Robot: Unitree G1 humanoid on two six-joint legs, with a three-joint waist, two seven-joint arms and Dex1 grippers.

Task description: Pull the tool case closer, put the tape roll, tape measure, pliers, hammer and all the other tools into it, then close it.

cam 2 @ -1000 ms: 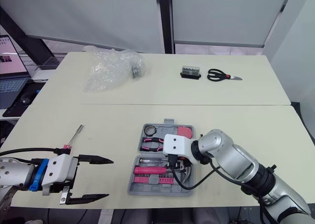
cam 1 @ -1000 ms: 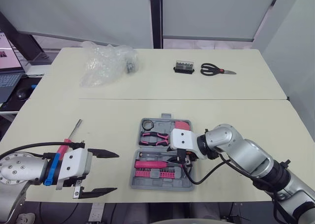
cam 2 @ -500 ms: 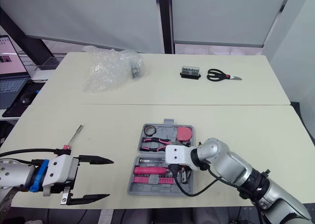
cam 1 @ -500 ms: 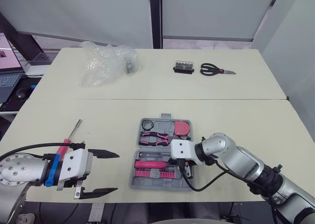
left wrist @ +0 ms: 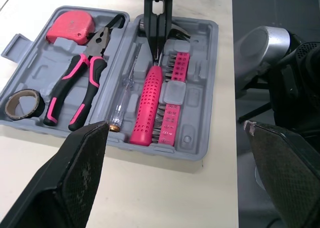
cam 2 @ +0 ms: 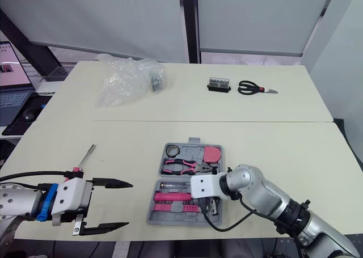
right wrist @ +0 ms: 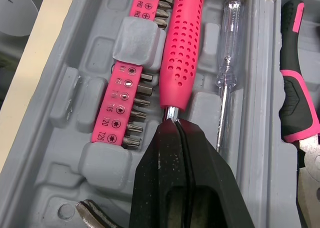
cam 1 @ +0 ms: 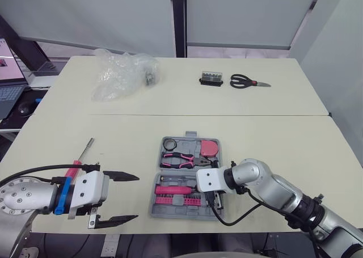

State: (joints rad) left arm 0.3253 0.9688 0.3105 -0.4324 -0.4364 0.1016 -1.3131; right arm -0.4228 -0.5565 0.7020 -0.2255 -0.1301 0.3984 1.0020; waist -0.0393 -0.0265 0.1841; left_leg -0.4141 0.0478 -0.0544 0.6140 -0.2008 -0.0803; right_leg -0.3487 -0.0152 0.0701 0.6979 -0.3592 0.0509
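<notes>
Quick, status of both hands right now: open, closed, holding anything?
Left hand: open, empty.
Right hand: closed, tips against the hammer shank in the tool case; nothing visibly gripped.

We're looking at what reads as an office-style lab here: long cream-topped tables (cam 1: 272,99) pushed edge to edge, pale grey wall panels (cam 1: 85,14) behind them split by a dark upright post (cam 1: 179,20), and an open laptop (cam 1: 10,91) with a black mouse (cam 1: 24,107) on a side desk
</notes>
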